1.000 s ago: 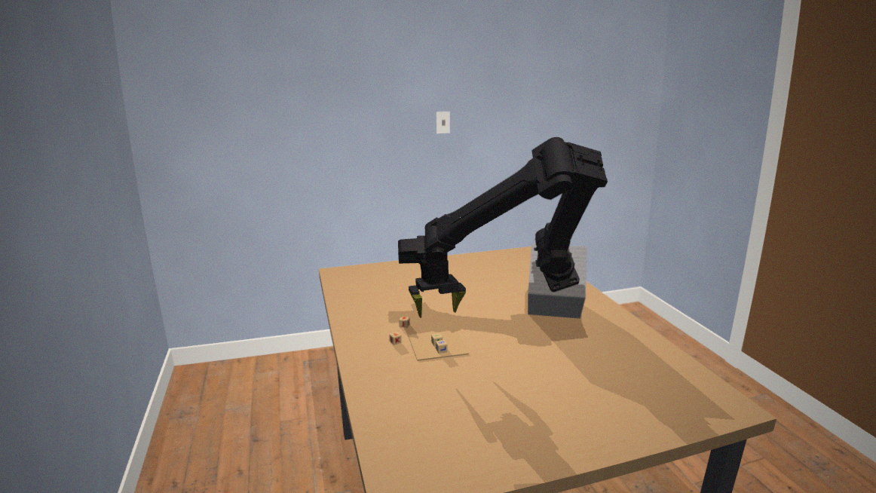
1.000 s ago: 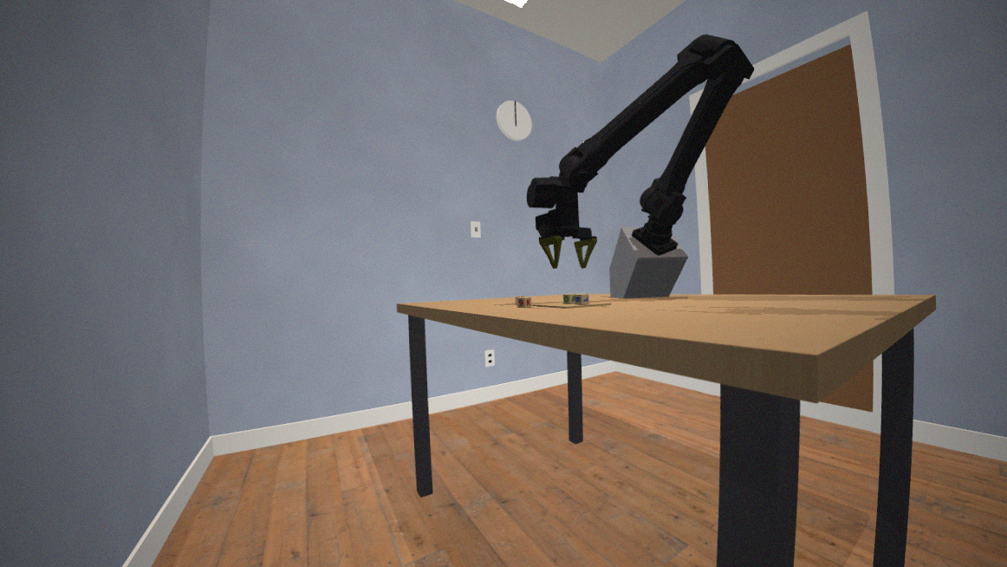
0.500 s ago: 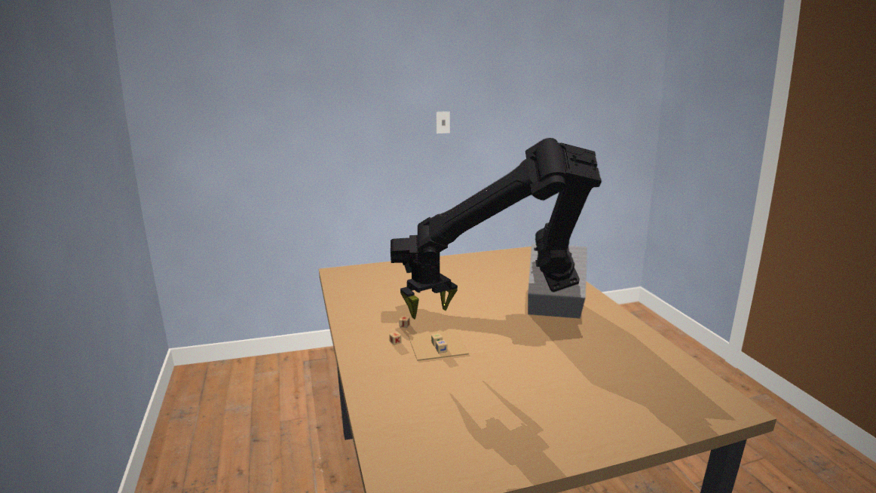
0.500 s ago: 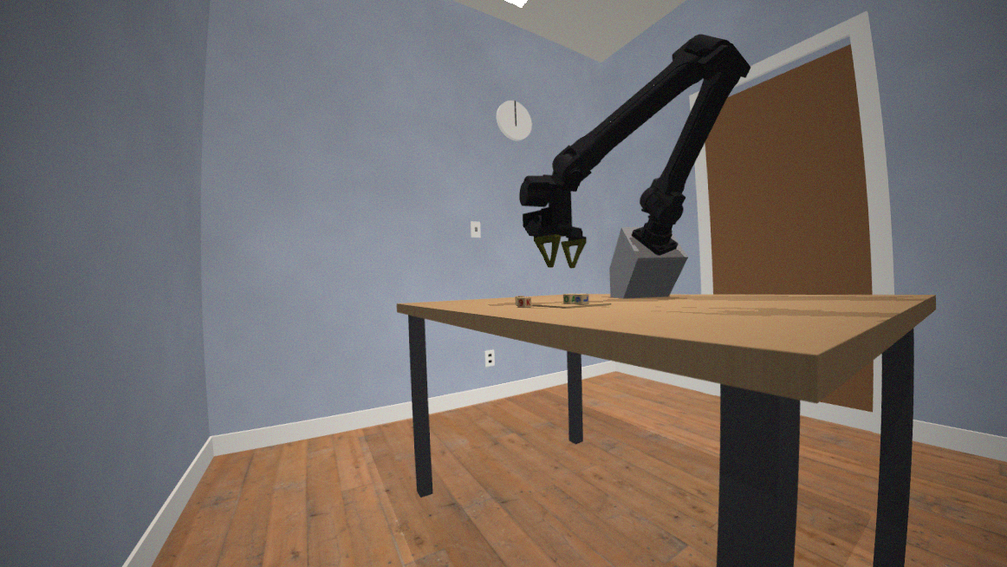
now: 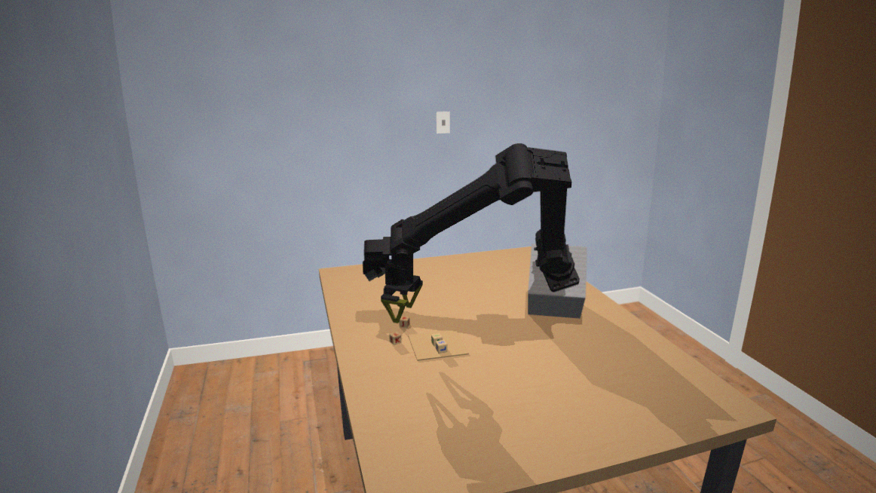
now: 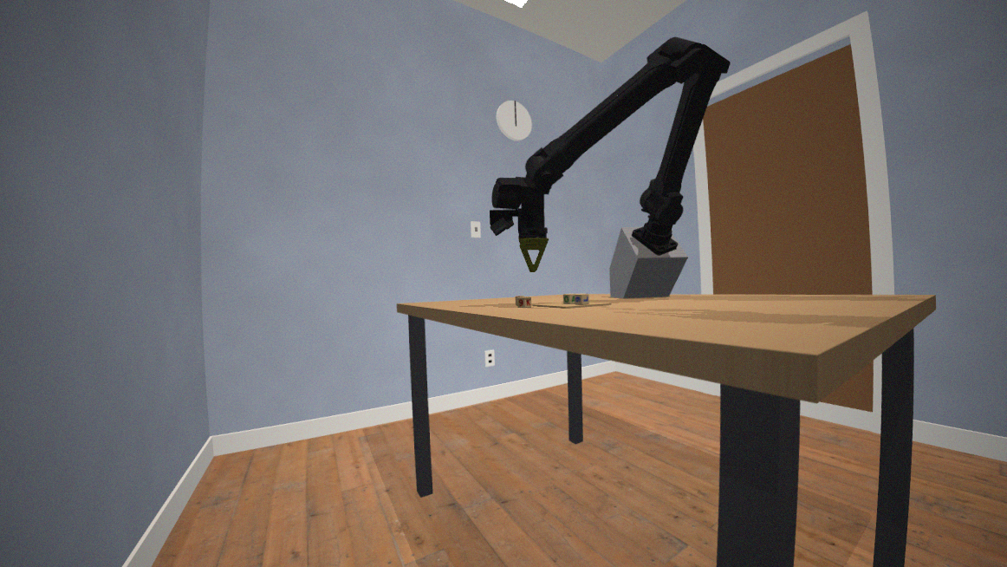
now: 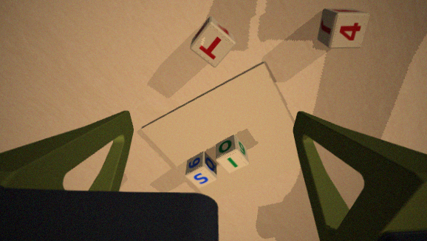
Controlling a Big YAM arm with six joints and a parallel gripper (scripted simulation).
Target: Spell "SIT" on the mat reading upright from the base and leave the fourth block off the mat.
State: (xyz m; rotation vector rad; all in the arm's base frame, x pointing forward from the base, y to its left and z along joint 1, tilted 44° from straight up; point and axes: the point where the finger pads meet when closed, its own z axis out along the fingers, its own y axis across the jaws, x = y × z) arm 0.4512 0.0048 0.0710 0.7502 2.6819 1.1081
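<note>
End effector (image 5: 396, 310) hangs wide, empty, toward the worktop's (image 5: 551, 391) far-left corner; centre over the T block (image 7: 212, 41), square its faces, then descend

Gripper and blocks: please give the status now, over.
Gripper open, fingers wide, holding nothing, above the table. S block and I block together on the mat. T block and 4 block off it. Nothing blocks T.

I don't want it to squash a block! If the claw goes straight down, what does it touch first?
Probably no block. The open claw points down at bare mat near its edge, between the T block and the S block. It might just land on the table beside it.
</note>
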